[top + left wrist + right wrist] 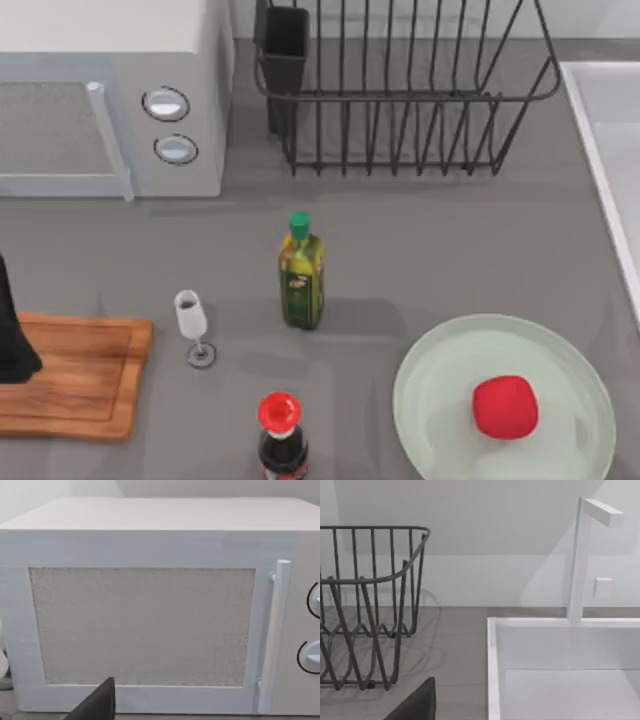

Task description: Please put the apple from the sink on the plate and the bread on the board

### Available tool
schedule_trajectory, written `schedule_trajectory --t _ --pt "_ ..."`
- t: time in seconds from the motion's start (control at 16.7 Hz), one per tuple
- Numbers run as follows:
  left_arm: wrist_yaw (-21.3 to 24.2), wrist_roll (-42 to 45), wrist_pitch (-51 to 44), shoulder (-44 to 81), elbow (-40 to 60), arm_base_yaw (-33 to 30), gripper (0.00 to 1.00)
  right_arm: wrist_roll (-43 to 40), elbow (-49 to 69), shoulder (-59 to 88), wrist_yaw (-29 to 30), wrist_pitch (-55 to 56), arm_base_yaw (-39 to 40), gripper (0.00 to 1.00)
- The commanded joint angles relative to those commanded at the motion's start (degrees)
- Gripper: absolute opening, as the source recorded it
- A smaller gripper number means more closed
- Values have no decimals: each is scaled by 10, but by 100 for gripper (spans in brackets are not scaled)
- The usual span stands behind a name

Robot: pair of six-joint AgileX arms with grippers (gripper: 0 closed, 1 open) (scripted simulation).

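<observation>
at the far left of the worktop (pixel 480 240) a dark part of the left arm stands over the wooden board (pixel 75 385), which lies flat at the left edge. whether the left pincer is wide or narrow i cannot tell. behind the board sits a white microwave (pixel 110 95), and the left wrist view faces its door and handle. just right of the board stands an upright wine glass (pixel 192 325). further right is an olive oil bottle (pixel 301 275) with a green cap, and near the front edge a dark bottle (pixel 281 440) with a red cap. behind them stands a black wire dish rack (pixel 400 90). on the right, the apple (pixel 505 407) rests on the pale green plate (pixel 440 400), near its centre. the sink (pixel 600 130) runs along the right edge; the right wrist view shows its basin and white tap (pixel 582 555). the right pincer's state i cannot tell.
</observation>
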State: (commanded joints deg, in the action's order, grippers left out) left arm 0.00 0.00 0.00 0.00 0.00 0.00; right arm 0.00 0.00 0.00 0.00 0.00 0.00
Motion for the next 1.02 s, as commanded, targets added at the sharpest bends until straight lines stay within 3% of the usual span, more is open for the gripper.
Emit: schedule_trajectory --t 0.42,1.02 --pt "0 11 -80 127 100 25 100 0 0 0 0 0 0 100" --pt "-1 56 -367 658 457 112 100 0 0 0 0 0 0 100"
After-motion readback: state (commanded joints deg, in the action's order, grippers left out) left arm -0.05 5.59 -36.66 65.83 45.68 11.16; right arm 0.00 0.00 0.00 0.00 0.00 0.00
